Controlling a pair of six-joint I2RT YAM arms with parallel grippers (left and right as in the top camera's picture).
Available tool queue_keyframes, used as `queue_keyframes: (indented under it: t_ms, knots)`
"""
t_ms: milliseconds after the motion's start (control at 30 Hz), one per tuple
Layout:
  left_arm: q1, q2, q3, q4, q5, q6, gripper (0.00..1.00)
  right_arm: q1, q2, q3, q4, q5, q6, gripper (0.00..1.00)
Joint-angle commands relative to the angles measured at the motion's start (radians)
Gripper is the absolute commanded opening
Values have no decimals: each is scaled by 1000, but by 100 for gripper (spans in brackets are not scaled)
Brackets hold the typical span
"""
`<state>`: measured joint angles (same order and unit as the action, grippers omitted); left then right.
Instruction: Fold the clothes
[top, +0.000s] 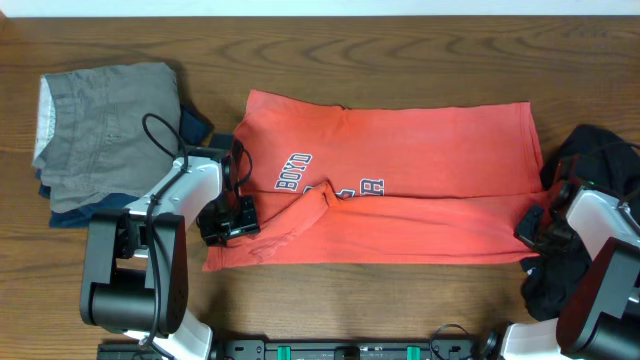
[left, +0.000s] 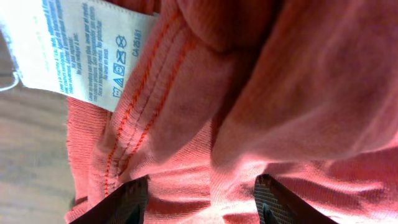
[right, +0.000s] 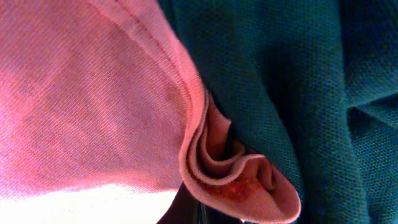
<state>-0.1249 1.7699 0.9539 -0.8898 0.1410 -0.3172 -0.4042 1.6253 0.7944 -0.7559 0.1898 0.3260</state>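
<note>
The coral T-shirt (top: 420, 170) lies spread on the tabletop (top: 400, 305), mid-fold. The right end effector (top: 530, 226) pinches its corner. The left end effector (top: 228, 220) gapes over the bunched hem and, I reckon, should clamp before lifting.

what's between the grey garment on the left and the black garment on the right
The coral-red T-shirt, spread flat, fills most of that stretch; the overhead view shows it.
</note>
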Motion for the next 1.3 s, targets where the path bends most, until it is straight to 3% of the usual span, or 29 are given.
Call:
queue_keyframes:
  t_ms: [0, 267, 367, 433, 567, 600, 867, 1100, 1267]
  knots:
    - [13, -3, -35, -14, -108, -2, 57, -27, 19, -40, -11, -21, -34, 1]
    - [13, -154, 84, -44, -104, 9, 59, -27, -116, 99, -27, -445, -195, 10]
    - [13, -223, 134, -22, -79, 10, 78, -27, -177, 146, -27, -568, -247, 20]
    - [13, -256, 151, 29, -48, 37, 82, -25, -207, 161, -25, -632, -283, 31]
    - [13, -247, 200, 111, -2, 81, 89, -16, -231, 161, -20, -761, -302, 64]
    - [13, -236, 217, 123, 9, 98, 89, -13, -231, 161, -22, -778, -302, 67]
    - [13, -18, 470, 188, 9, 254, 96, 32, -230, 159, -31, -769, -302, 70]
    - [13, 134, 507, 452, 11, 257, 100, 54, -230, 159, -58, -690, -302, 68]
    - [26, 278, 589, 488, 65, 257, 100, 54, -230, 159, -60, -687, -302, 67]
